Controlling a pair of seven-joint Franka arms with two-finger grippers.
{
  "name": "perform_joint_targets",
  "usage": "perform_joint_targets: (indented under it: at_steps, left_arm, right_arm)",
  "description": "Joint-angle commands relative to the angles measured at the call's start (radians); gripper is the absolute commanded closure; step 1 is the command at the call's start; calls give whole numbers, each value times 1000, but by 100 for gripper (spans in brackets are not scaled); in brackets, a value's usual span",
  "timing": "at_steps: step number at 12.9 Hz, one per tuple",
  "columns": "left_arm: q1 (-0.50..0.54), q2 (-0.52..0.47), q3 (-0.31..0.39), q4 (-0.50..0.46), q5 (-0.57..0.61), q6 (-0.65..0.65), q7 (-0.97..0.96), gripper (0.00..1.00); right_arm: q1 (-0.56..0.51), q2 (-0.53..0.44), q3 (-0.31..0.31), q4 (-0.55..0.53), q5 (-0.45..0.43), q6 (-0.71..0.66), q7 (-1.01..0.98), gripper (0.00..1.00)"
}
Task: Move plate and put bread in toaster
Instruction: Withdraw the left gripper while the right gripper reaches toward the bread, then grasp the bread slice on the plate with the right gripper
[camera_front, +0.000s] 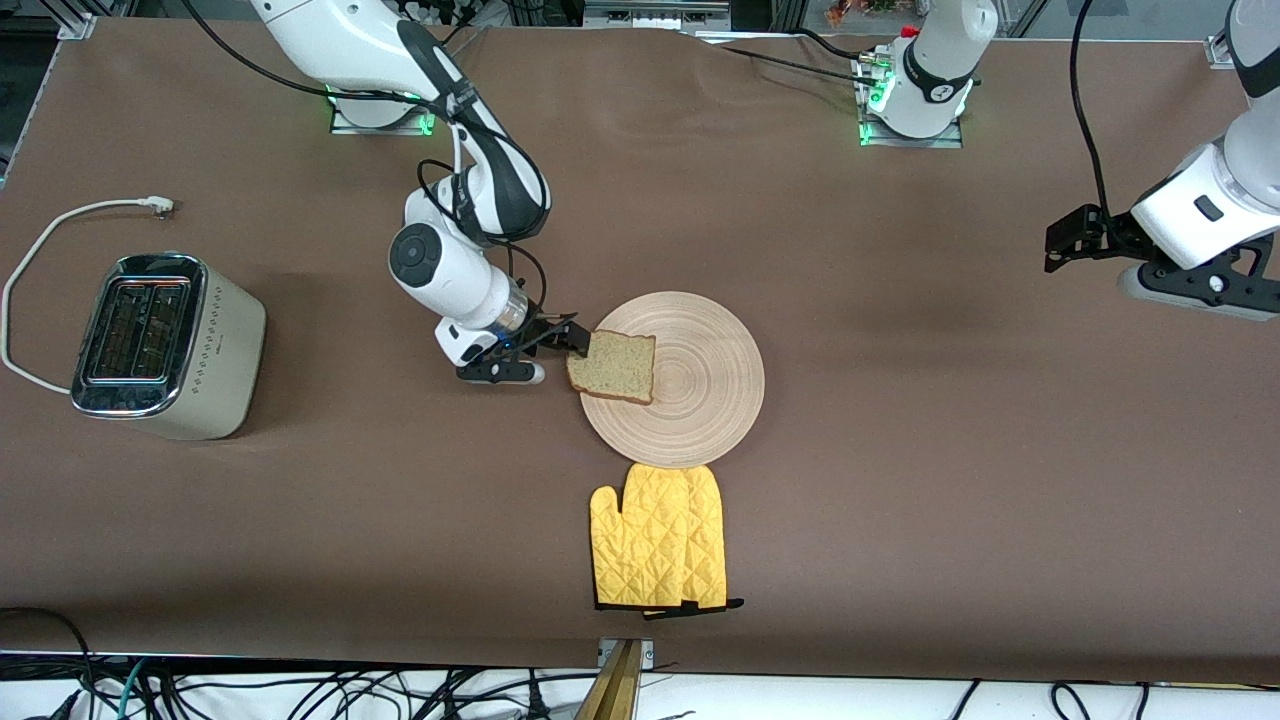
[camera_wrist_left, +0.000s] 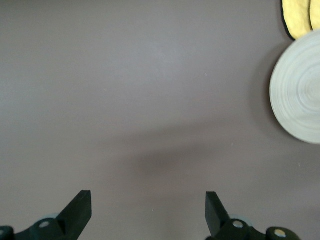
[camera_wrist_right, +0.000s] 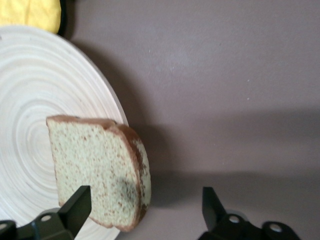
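The plate (camera_front: 690, 380) is lying near the middle of the brown surface (camera_front: 900, 500), with the bread (camera_front: 612, 367) resting on it at the rim facing the right arm's end; one crusty edge of the slice is hanging slightly past the plate's rim. In the right wrist view the slice is showing a speckled face and a darker crust.

The right tool (camera_front: 578, 338) is sitting low at that overhanging edge of the bread, its fingers spread wide; one finger (camera_wrist_right: 75, 207) is overlapping the slice's corner in the wrist view and the other (camera_wrist_right: 212, 205) is standing clear over bare surface. Whether any finger is touching the bread cannot be told.

The left tool (camera_front: 1068, 240) is hanging over the surface at the left arm's end, well apart from the plate, waiting, with its fingers wide and nothing between them.

The toaster (camera_front: 165, 345) is standing near the edge at the right arm's end, both slots showing, its white cord (camera_front: 40, 260) looping along that edge. A small mark is sitting on its side above the diamond pattern, too small to read.

A yellow quilted oven mitt (camera_front: 658, 548) is lying just beside the plate, nearer to the front camera, its fingertips meeting the plate's rim.
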Motion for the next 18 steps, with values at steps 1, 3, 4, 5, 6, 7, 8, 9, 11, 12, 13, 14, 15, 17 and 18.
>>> perform_joint_targets:
  at_steps: [1, 3, 4, 5, 6, 7, 8, 9, 11, 12, 13, 14, 15, 17, 18]
  left_arm:
    - [-25, -58, 34, -80, -10, 49, -27, 0]
    - [-19, -47, 60, -47, -14, 48, -20, 0]
    - [-25, -35, 92, -16, -18, 45, -24, 0]
    - [-25, -33, 97, -16, -10, 43, -35, 0]
    - [-21, -32, 100, -22, -10, 43, -40, 0]
    - [-22, -35, 97, -25, -8, 42, -49, 0]
    - [-24, -32, 90, -19, -5, 40, -84, 0]
    - [-25, -29, 79, -14, -5, 37, -127, 0]
    - [-25, -23, 53, -9, -4, 35, -149, 0]
    - [-25, -24, 42, -9, -5, 34, -149, 0]
    - [-24, -24, 42, -9, -5, 34, -149, 0]
    - [-24, -23, 42, -8, -5, 34, -149, 0]
    - [-24, -23, 42, -9, -5, 34, -149, 0]
    - [-18, -24, 42, -8, -5, 20, -149, 0]
    - [-16, -24, 42, -8, -5, 17, -147, 0]
  right_arm:
    - [-5, 31, 6, 32, 35, 4, -3, 12]
    - [-3, 44, 6, 39, 38, 7, 1, 21]
    - [3, 45, 7, 41, 38, 7, 6, 25]
    - [4, 47, 7, 44, 38, 6, 6, 34]
    - [3, 47, 6, 46, 38, 4, 1, 44]
    - [1, 47, 6, 47, 38, 3, 0, 54]
    - [3, 48, 6, 49, 39, 3, -2, 63]
    - [1, 48, 7, 49, 39, 3, -3, 70]
    - [3, 48, 7, 64, 41, -3, -2, 83]
    - [3, 48, 7, 66, 41, -4, -5, 90]
    - [3, 48, 7, 66, 41, -4, -5, 98]
    - [4, 48, 7, 66, 41, -4, 0, 100]
    - [4, 51, 7, 64, 39, -4, 18, 100]
    - [6, 53, 7, 66, 39, -4, 24, 100]
    - [4, 54, 7, 66, 39, -4, 18, 100]
